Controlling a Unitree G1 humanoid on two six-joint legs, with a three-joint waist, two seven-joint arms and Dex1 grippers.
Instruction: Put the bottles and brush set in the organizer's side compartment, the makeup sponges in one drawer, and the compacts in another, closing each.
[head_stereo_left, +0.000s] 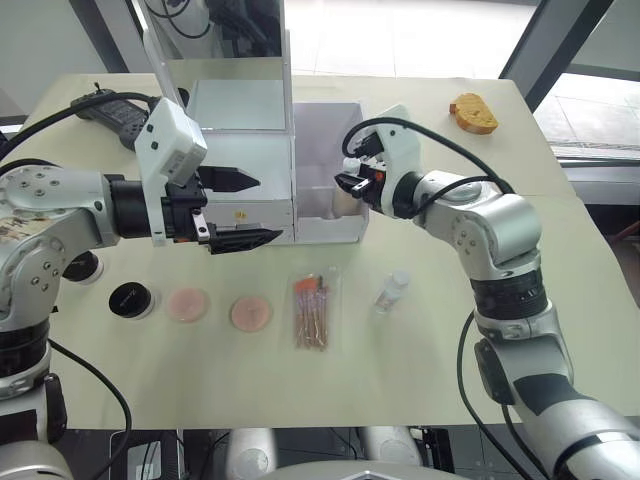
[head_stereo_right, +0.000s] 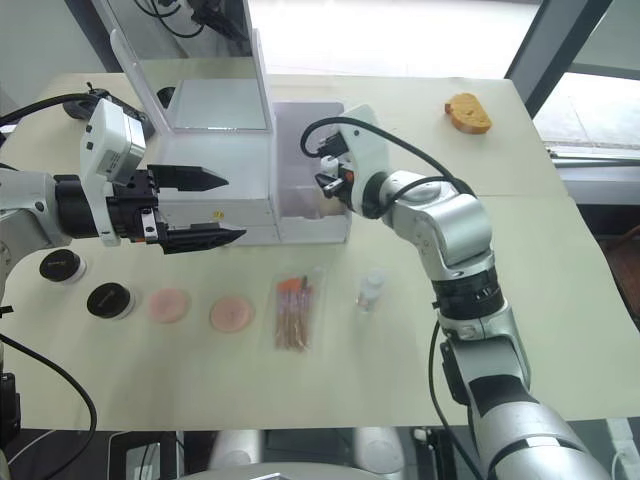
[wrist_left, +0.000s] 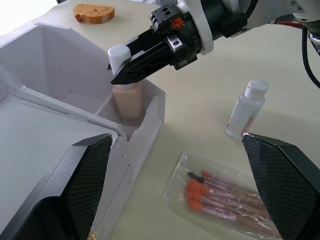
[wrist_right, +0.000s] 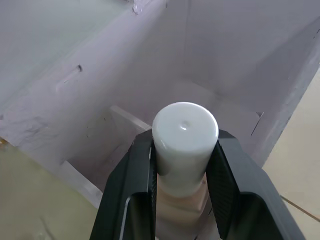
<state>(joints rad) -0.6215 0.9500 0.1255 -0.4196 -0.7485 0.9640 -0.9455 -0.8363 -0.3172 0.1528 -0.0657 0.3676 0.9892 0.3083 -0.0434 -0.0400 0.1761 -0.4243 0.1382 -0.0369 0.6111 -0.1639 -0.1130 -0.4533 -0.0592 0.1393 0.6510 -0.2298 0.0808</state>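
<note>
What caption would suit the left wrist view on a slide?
Right gripper lowers the beige bottle into the organizer's side compartment; clear bottle and brush set wait.

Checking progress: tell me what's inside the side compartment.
The beige bottle stands inside the side compartment, right claw shut on its cap. The compartment's floor is partly hidden.

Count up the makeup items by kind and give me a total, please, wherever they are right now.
Bottles: 2, beige bottle in the right gripper, clear bottle on the table
Brush set: 1
Makeup sponges: 2
Compacts: 2
Total: 7
</note>
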